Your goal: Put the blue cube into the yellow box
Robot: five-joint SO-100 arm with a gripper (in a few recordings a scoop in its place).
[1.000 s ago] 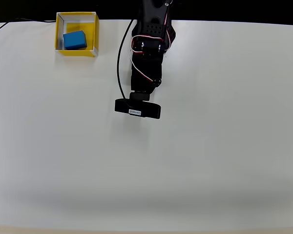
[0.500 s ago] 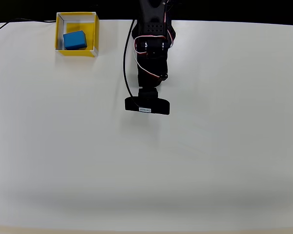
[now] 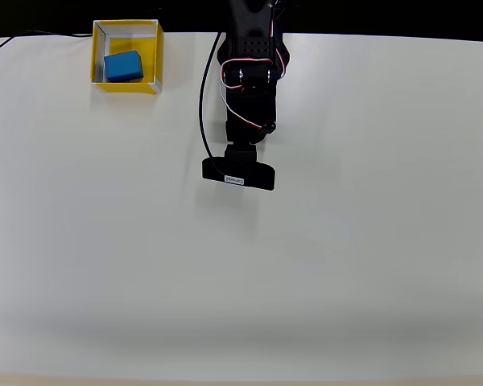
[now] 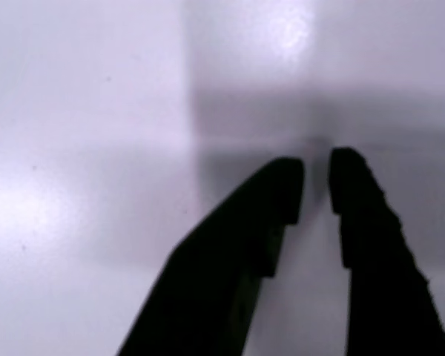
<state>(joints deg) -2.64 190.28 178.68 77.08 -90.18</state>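
Note:
The blue cube [image 3: 123, 66] lies inside the yellow box [image 3: 152, 56] at the table's far left corner in the overhead view, slightly askew on the box floor. My black arm [image 3: 248, 80] reaches down from the top middle, well to the right of the box; its wrist camera bar [image 3: 238, 174] covers the fingers from above. In the wrist view my gripper [image 4: 317, 182] hangs over bare white table. A narrow gap shows between its two dark fingers [image 4: 352, 200], and nothing is held in it.
A black cable [image 3: 201, 104] loops down along the arm's left side in the overhead view. Another thin cable [image 3: 16, 38] crosses the far left table edge. The white table [image 3: 306, 265] stretches wide in front of the arm.
The wrist swung to the right, away from the box, then eased back slightly left. The cube and box have not moved.

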